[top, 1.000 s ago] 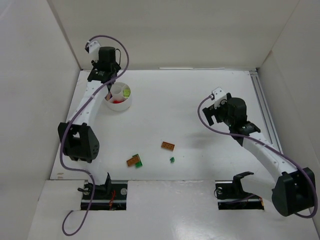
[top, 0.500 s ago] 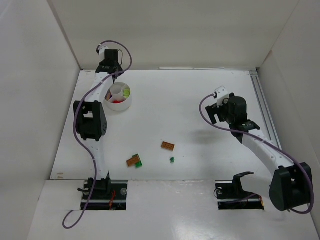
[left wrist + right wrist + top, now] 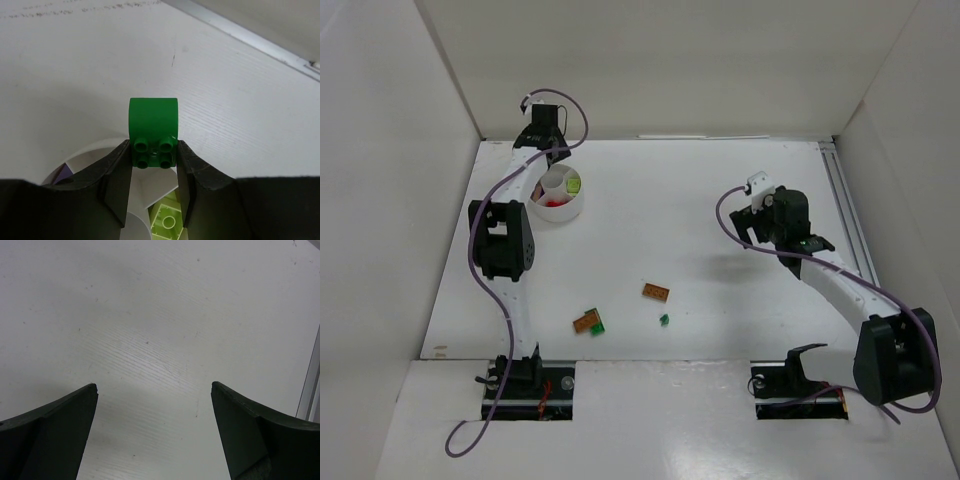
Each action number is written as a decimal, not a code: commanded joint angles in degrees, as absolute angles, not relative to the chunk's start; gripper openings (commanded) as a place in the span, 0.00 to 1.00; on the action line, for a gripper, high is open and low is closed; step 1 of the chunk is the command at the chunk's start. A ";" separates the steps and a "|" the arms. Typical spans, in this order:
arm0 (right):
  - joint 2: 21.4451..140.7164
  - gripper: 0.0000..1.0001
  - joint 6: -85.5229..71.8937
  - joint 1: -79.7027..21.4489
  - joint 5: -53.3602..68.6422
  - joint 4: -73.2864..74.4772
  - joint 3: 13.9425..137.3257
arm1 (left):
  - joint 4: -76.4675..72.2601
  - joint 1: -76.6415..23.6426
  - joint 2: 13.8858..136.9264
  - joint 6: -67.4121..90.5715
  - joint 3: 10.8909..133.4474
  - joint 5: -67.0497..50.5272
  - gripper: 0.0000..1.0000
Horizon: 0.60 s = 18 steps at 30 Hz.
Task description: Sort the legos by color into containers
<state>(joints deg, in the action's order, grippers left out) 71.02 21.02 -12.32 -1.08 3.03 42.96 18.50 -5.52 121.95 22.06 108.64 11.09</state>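
Orange and green pieces lay loose on the table (image 3: 720, 180) nearest my bases. One orange brick (image 3: 584, 323) had a green piece (image 3: 599, 324) touching its right side. A tiny green bit (image 3: 663, 319) sat off to the right, and a second orange brick (image 3: 656, 292) just beyond it. That made four loose pieces by my count, though I could not have made out anything smaller.

Farther out on the right, my right end effector (image 3: 153, 386) hung with its jaws wide apart over bare table. It held nothing and was well apart from every brick.

Farther again on the left sat the dish (image 3: 560, 210), partly filled. It had a yellow-green brick (image 3: 167, 220) in one wedge, something red (image 3: 542, 199) in another, and a lilac scrap (image 3: 62, 175) at the edge of a third.

My left end effector (image 3: 153, 165) was clamped on a green brick (image 3: 153, 127), studs toward the camera, poised at the dish's far rim. I could not tell which wedge lay beneath it.

I judged the job to be about half done: that brick wanted dropping, then the four near ones fetching.

No brand, label or legible writing showed anywhere. Faint marks on the far table were too blurred to read.
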 commanded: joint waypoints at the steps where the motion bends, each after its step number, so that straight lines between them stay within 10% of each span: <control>1: 70.93 1.00 21.09 -11.78 -0.44 1.23 45.44 | 20.21 -5.19 120.50 20.48 107.14 10.72 0.18; 18: 69.62 1.00 22.24 -11.78 3.51 1.23 45.44 | 21.98 -5.19 116.37 19.95 103.45 11.61 0.48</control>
<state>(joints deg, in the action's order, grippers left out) 70.98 21.45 -12.32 1.39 2.98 43.05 20.91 -5.34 120.99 20.38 104.36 12.05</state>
